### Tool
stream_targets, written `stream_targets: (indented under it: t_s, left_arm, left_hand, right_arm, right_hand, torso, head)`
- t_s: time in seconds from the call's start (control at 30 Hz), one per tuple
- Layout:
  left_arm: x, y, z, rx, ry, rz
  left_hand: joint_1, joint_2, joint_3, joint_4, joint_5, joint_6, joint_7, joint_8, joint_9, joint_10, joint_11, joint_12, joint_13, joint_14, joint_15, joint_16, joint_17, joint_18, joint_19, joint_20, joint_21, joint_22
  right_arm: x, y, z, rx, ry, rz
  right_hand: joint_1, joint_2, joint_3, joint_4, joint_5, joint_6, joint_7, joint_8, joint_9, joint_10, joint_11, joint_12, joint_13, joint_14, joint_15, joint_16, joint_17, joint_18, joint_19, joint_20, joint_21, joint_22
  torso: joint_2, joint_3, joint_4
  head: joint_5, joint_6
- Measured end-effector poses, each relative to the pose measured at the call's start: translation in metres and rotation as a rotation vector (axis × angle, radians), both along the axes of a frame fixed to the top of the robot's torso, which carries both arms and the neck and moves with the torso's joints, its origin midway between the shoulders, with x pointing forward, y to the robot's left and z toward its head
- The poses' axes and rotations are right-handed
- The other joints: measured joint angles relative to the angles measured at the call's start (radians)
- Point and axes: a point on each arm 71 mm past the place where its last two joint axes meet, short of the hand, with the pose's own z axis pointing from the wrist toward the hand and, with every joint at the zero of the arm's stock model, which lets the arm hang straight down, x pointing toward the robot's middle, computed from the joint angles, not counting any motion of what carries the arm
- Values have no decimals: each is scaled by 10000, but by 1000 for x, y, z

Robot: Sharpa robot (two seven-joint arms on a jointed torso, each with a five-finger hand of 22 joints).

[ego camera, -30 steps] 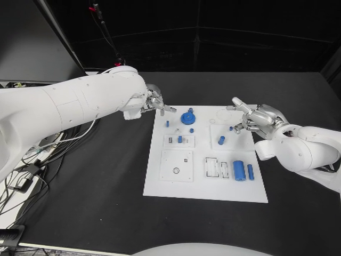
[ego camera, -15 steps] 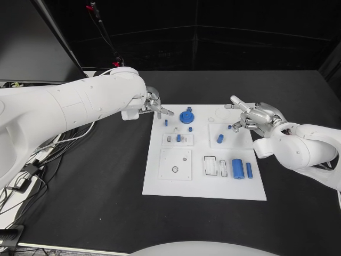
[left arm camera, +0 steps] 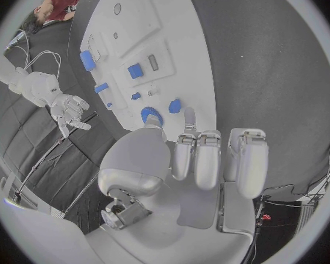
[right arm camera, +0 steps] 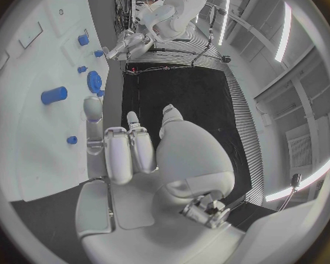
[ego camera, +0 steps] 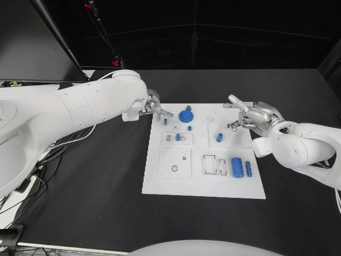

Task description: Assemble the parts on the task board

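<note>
The black table [ego camera: 94, 176] carries the white task board [ego camera: 205, 184] at its middle, the board's long sides running from the far edge toward the near edge. The left arm [ego camera: 55, 114] reaches in over the table's left half and ends just off the board's far left corner, where the left hand [ego camera: 153, 105] hovers with its fingers loosely extended side by side and nothing between them; the wrist view shows the same hand [left arm camera: 202, 158] with its fingers straight and bare above the board's edge. The right arm [ego camera: 313, 152] comes in over the table's right side, and the right hand [ego camera: 251, 116] hangs above the board's far right edge, fingers spread apart with one raised, holding nothing. On the board, a blue gear [ego camera: 186, 115] stands near the far edge beside the left hand, with small blue pegs [ego camera: 174, 128] just nearer than it. A short blue cylinder [ego camera: 219, 137] lies on a raised white square toward the right side. Near the board's near right corner a thick blue cylinder [ego camera: 236, 167] lies beside a slimmer blue pin [ego camera: 248, 169], both lengthwise, next to rectangular slots [ego camera: 211, 165]. A white square plate with a round hole [ego camera: 175, 162] sits on the board's left side.
</note>
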Motion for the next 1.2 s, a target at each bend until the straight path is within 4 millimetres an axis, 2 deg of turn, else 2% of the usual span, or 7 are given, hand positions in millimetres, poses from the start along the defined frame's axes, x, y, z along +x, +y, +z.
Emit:
stream_targets:
  t_s: [0.17,0.3,0.37,0.9,1.07,1.2]
  left_arm:
    - [2,2,-2,49,-16,71]
    - [3,4,-3,65,-9,100]
    - [3,3,-4,69,8,88]
    - [2,-5,-10,152,292,-129]
    - [1,-7,-11,159,328,-183]
    - [1,-8,-11,167,347,-195]
  left_hand:
    - [45,158,-34,-19,-39,41,2,-83,-64,0,0,0,0,0,0,0,0,0,0,0,0,0]
    - [194,307,-34,-19,226,90,-19,-197,-164,0,0,0,0,0,0,0,-1,0,0,0,0,0]
    - [302,304,-34,-19,339,144,-2,-232,-205,0,0,0,0,0,0,0,0,0,0,0,0,0]
    - [310,297,-34,-19,380,143,-2,-272,-241,0,0,0,0,0,0,0,0,0,0,0,0,0]
    - [502,487,49,-41,532,215,-2,-347,-315,-1,1,1,11,0,1,0,0,0,0,0,0,0]
    - [743,527,115,-52,635,256,-44,-406,-368,-3,2,28,22,-3,3,0,0,0,0,0,0,0]
  right_arm:
    - [0,1,0,13,6,34]
    - [0,3,0,27,9,70]
    - [0,3,0,32,10,85]
    - [0,5,0,47,17,125]
    - [0,5,0,49,18,131]
    - [0,6,0,49,20,134]
  right_hand:
    - [0,0,0,0,0,0,0,0,0,0,0,0,0,0,0,0,0,0,0,0,0,0]
    - [0,0,0,0,0,0,0,0,0,0,0,0,0,0,0,0,0,-1,0,0,0,0]
    - [0,0,0,0,0,-21,20,0,1,0,0,0,0,0,0,0,0,0,-2,-2,0,-5]
    - [0,0,0,0,0,-36,36,0,1,0,0,0,0,0,0,0,0,0,-35,-35,0,-15]
    - [0,0,0,0,0,-36,36,0,2,0,0,0,0,0,0,0,0,-1,-35,-35,0,-16]
    - [0,0,0,0,0,-36,36,0,2,0,0,0,0,0,0,0,4,0,-35,-35,0,-15]
  torso:
    - [0,0,0]
    - [0,-3,-8]
    - [1,-6,-12]
    - [1,0,-11]
    - [2,0,-7]
    - [3,2,-6]
  head:
    - [-2,-12]
    - [1,-15]
    - [1,-16]
    - [-132,-132]
    - [-148,-153]
    - [-151,-184]
